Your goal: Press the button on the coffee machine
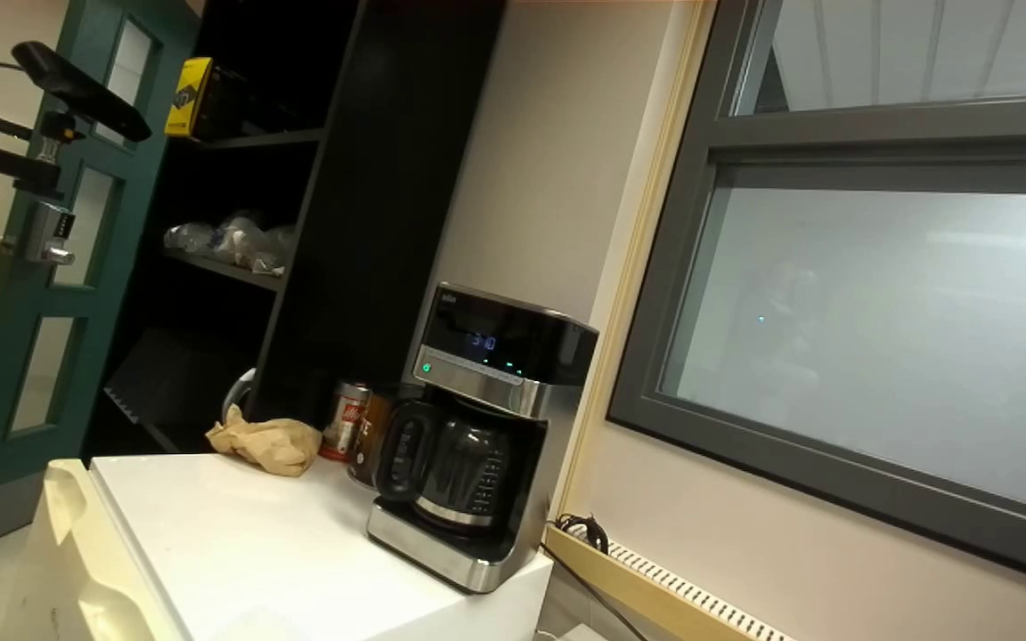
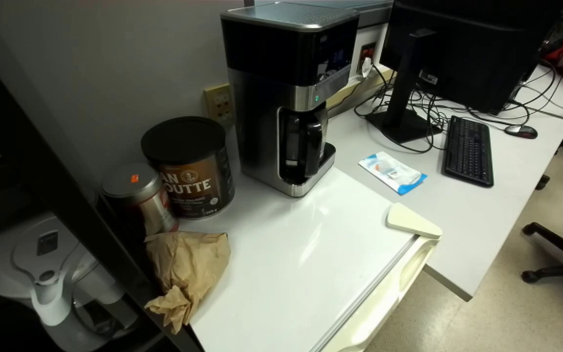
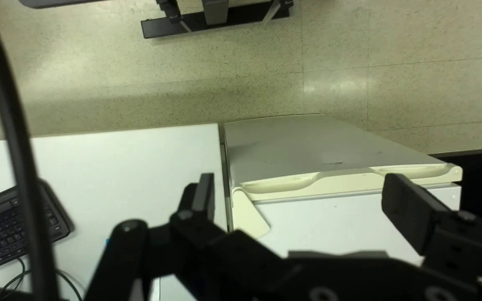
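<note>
The coffee machine (image 1: 486, 381) stands upright on a white cabinet top near the wall. It is black with silver trim and a lit display, and it also shows in an exterior view from its side (image 2: 262, 127). A green-lit button (image 1: 427, 367) sits at the left end of its silver band; it also shows in an exterior view (image 2: 316, 98). The glass carafe (image 1: 468, 472) is inside the machine. My gripper (image 3: 301, 188) is open and empty, above the front part of the cabinet in the wrist view. The machine is out of the wrist view. Neither exterior view shows the gripper.
A large brown can (image 2: 188, 186), a small can (image 2: 137, 195) and a crumpled paper bag (image 2: 188, 269) stand beside the machine on the cabinet top (image 2: 281, 293). A dark shelf post (image 2: 66, 195) borders that side. A desk holds a monitor (image 2: 457, 58) and keyboard (image 2: 467, 151).
</note>
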Robot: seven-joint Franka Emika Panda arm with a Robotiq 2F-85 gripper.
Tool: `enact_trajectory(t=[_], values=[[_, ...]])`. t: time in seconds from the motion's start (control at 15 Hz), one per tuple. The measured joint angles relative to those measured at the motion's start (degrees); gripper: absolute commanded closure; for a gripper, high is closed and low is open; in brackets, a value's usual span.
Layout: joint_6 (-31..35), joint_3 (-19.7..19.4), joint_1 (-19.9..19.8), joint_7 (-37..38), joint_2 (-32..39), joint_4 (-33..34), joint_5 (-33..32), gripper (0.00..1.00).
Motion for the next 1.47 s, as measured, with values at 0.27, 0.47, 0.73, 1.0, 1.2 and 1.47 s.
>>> enact_trajectory(t=[0.27,0.47,0.73,1.0,1.2,1.47], values=[[5.29,0.69,0.00,0.00,8.08,3.68,-5.25,0.00],[8.73,1.28,0.02,0.02,13.72,7.11,-10.17,0.00],[13.12,1.50,0.09,0.69,20.70,12.15,-15.52,0.00],[18.25,1.47,0.31,0.64,27.99,17.38,-19.30,0.32],[24.11,1.27,0.66,0.19,32.62,20.16,-22.04,0.56],[31.93,0.70,0.90,-2.30,38.04,22.85,-25.83,0.85]])
